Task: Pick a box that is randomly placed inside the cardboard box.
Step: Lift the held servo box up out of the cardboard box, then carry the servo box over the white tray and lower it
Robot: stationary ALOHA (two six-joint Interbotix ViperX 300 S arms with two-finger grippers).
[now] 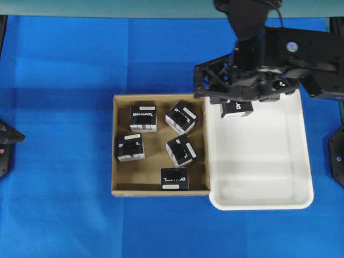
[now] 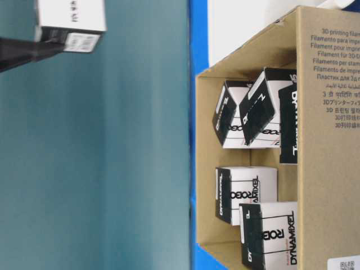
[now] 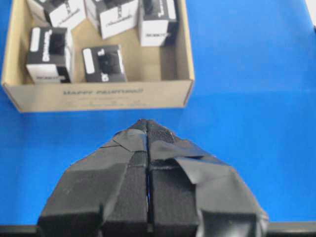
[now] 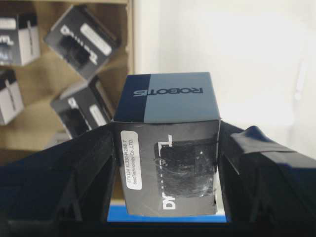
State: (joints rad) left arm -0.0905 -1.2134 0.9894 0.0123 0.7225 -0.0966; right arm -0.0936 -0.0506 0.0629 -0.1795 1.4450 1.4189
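- Your right gripper (image 4: 168, 182) is clamped on a small black cube-like box with a white label strip (image 4: 167, 148); the taped fingers (image 4: 74, 177) press against its two opposite sides.
- From overhead, you see that held box (image 1: 237, 109) hanging over the far-left corner of the white rounded plastic tray (image 1: 301, 161), just past the wall of the shallow brown cardboard carton (image 1: 114, 150).
- The side view shows you the held box (image 2: 70, 21) raised clear, with nothing touching its underside.
- Five more black boxes lie in the carton: two along the far side (image 1: 143, 116) (image 1: 181, 116), two in the middle (image 1: 129, 147) (image 1: 181, 150), and one against the near wall (image 1: 174, 178).
- The carton and tray sit side by side, touching, on the blue table cover (image 1: 64, 107).
- Your left gripper (image 3: 148, 148) has its taped jaws pressed together on nothing, above the blue cover, near the carton's printed outer wall (image 3: 101, 94).
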